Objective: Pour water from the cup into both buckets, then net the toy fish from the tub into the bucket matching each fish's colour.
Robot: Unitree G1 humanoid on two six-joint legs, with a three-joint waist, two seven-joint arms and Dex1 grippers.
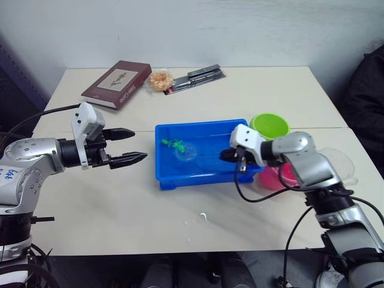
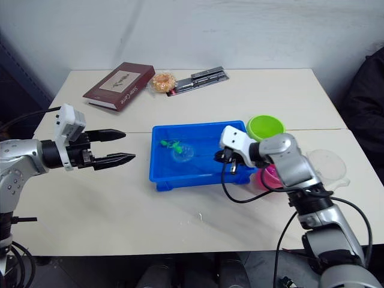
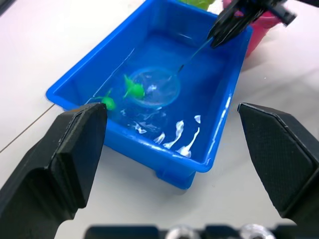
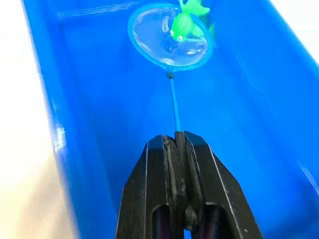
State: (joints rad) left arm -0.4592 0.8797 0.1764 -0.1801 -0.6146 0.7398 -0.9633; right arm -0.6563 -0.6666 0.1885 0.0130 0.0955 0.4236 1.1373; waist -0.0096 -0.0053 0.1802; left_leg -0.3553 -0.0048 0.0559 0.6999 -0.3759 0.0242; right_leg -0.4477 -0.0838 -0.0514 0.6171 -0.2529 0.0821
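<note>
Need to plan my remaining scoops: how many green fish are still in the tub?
2 visible. One green fish sits at the net hoop's rim; the other green fish floats just beyond it, nearer the tub wall. Glare and ripples could hide more.

small lettering on the maroon book cover, too blurred to read

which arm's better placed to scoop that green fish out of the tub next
Right. The right gripper is shut on the net, whose hoop sits in the tub right at a green fish. The left gripper hangs open and empty beside the tub.
</note>
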